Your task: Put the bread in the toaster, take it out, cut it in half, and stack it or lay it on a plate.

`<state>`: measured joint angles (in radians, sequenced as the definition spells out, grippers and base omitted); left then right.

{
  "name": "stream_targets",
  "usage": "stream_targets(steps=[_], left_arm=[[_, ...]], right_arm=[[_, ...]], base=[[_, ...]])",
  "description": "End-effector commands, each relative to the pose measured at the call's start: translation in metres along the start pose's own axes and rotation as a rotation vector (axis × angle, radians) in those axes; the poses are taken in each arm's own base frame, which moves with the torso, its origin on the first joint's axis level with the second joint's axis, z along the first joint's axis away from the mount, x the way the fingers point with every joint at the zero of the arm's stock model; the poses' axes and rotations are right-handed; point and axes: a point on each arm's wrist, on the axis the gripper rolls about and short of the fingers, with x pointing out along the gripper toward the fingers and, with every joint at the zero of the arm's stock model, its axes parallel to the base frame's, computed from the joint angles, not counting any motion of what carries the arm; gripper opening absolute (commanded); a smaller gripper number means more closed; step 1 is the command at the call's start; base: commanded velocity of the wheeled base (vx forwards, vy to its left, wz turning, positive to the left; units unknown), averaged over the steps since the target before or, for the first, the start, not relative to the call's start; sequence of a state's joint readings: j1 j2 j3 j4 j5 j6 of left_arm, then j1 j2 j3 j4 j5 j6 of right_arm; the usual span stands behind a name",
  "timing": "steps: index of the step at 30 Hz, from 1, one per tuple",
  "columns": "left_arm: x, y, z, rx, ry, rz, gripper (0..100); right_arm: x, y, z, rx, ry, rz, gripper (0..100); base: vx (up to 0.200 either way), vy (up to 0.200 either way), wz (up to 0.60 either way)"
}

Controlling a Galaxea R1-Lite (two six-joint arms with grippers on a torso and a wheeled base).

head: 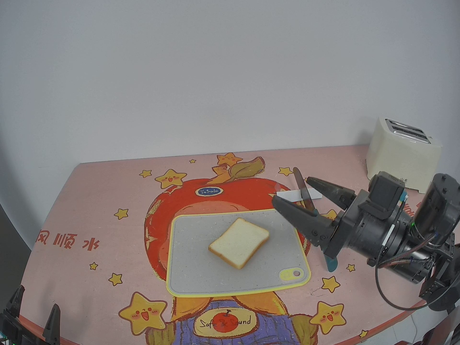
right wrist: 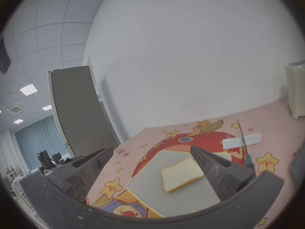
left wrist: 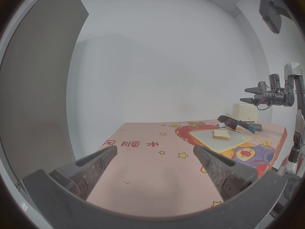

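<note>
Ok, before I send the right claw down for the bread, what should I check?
1. Right claw ready: ok, jaws wide apart, nothing held.
2. Bread free to grasp: ok, one whole slice lying flat on the cutting board, nothing on it.
3. Toaster slots free: ok, both look empty in the head view.
4. Knife out of the way: not ok, it lies just off the board on the right claw's side.
5. Left claw clear: ok, open at the near left edge of the table, far from the board.
</note>
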<state>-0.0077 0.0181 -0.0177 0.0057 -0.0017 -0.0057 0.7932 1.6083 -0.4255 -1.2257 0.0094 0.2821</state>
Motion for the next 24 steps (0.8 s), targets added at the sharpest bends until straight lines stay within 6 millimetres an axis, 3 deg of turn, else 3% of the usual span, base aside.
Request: stream_targets(steps=[1,12,24], left_arm=[[0.001,0.000,-0.004,0.000,0.011,0.000,100],[0.001,0.000,-0.004,0.000,0.011,0.000,100],[0.001,0.000,-0.004,0.000,0.011,0.000,100]], right_arm=[[-0.006,-0.006,0.011,-0.022,-0.042,-0.025,100],[-0.020,-0.015,0.018,-0.094,0.005,-0.085,100],[-0.024,-0.043,0.022,-0.112,-0.005,-0.217,100]], base=[[0.000,0.000,0.00],[0.000,0.000,0.00],[0.000,0.000,0.00]])
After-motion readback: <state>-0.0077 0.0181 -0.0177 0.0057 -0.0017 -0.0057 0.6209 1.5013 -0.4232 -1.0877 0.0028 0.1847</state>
